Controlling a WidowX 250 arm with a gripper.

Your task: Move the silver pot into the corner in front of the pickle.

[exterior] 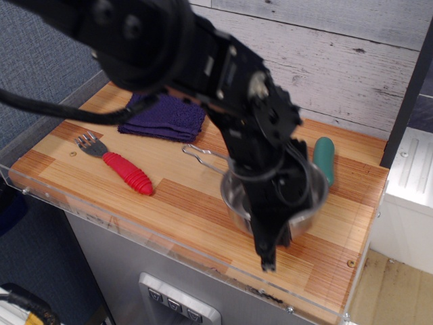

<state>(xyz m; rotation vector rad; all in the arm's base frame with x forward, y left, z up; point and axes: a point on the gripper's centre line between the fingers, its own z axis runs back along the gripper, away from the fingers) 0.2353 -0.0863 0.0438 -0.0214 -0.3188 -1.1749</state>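
The silver pot (238,200) is a shiny shallow pan at the right front of the table, and its thin wire handle (201,154) points left. My gripper (272,252) reaches down over the pot's front rim and is shut on it; the arm hides most of the pot. I cannot tell whether the pot rests on the wood or hangs just above it. The dark-green pickle (326,153) lies right behind the pot, its near end hidden. The striped wooden corner (350,263) with its small screw lies to the front right of the pot.
A folded purple towel (164,116) lies at the back left. A red-handled fork (126,172) lies at the front left. A clear acrylic edge (135,227) runs along the front. A white plank wall (352,61) stands behind, and a dark post (408,95) at the right.
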